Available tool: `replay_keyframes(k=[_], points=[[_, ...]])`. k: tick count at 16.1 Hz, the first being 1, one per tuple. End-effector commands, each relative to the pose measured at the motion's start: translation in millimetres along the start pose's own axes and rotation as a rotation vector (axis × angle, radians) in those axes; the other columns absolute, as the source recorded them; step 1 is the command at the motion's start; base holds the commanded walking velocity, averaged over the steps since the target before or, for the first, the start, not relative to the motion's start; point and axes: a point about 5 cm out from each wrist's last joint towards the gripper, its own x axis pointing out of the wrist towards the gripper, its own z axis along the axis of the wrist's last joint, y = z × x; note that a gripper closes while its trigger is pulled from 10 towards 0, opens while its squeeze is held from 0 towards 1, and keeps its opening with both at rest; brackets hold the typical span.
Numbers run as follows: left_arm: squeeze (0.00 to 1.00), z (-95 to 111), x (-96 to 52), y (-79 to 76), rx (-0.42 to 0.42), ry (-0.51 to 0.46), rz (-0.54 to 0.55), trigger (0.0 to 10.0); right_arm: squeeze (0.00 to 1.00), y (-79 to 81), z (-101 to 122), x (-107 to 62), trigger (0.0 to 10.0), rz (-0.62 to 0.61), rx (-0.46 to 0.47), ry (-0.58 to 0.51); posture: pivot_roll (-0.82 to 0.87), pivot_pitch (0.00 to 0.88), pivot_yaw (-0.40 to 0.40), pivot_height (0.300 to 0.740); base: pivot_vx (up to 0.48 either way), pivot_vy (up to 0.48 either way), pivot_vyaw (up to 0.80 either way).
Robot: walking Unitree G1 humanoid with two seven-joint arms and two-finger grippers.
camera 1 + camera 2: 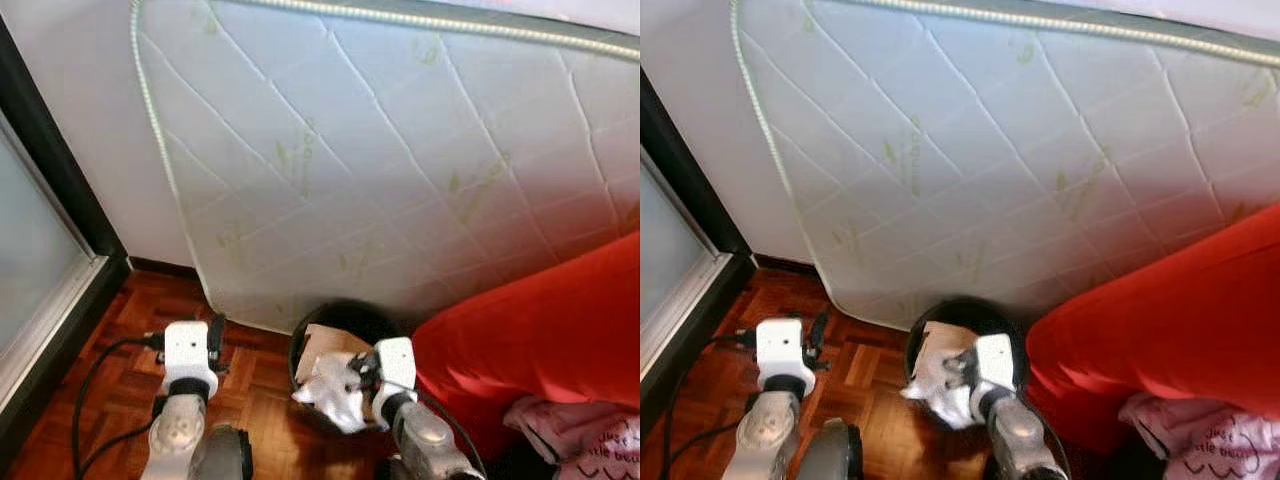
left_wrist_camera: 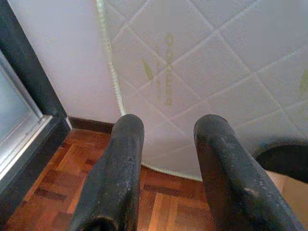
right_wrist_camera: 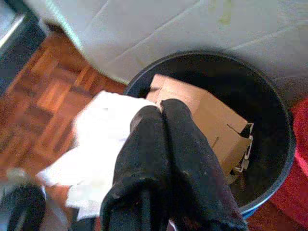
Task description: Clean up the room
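- I am holding a crumpled white paper [image 3: 103, 144] in my right gripper [image 3: 161, 111]. The two fingers are squeezed tight together on it.
- The paper is hanging off the side of my fingers, over the near rim of the black bin [image 3: 269, 101]. It is not in the bin yet.
- A brown cardboard box [image 3: 207, 120] is already sitting in the bin, just past my fingertips. So I think some tidying is done.
- What I think is left: move the paper a bit further over the bin and let go.
- My left gripper [image 2: 166, 144] is holding nothing. Its fingers are spread apart, over the wood floor [image 2: 163, 207].
- A big white mattress [image 1: 400, 150] is leaning on the wall, just behind the bin.
- A red cover [image 1: 540, 330] is right beside the bin, on the far side from my left gripper. A pink cloth [image 1: 590, 430] is lying by it, and may need picking up too.
- The box is taking up a lot of room in the bin.
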Motion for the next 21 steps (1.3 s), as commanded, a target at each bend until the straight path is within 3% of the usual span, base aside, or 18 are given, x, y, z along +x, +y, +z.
replay_keyframes(k=[1, 8, 16, 20, 21], points=[[0.00, -2, -5.8, -2.9, 0.015, 0.013, -0.010, 10.0, 0.00, -1.0, -2, -0.9, 10.0, -0.021, 0.044, -0.004, 0.15, 0.316, -0.118, 0.615, 0.000, 0.000, 0.00], [0.00, 3, -15.8, 0.4, 0.032, 0.018, -0.019, 10.0, 0.00, -4.0, 5, 3.8, 10.0, -0.100, -0.018, 0.011, 0.18, 0.378, -0.101, 0.615, 0.000, 0.000, 0.00], [0.00, 7, -19.0, -0.1, 0.048, 0.025, -0.029, 10.0, 0.00, -2.6, 0, 1.5, 10.0, -0.137, 0.025, 0.001, 0.18, 0.398, -0.096, 0.615, 0.000, 0.000, 0.00], [0.00, 9, -21.7, -0.9, 0.049, 0.029, -0.032, 10.0, 0.00, -9.1, -19, -4.4, 10.0, -0.192, -0.053, 0.145, 0.18, 0.418, -0.096, 0.615, 0.000, 0.000, 0.00], [0.00, 10, -22.8, -1.2, 0.049, 0.029, -0.032, 10.0, 0.00, -8.8, -20, -4.7, 10.0, -0.186, -0.044, 0.137, 0.19, 0.424, -0.096, 0.615, 0.000, 0.000, 0.00]])
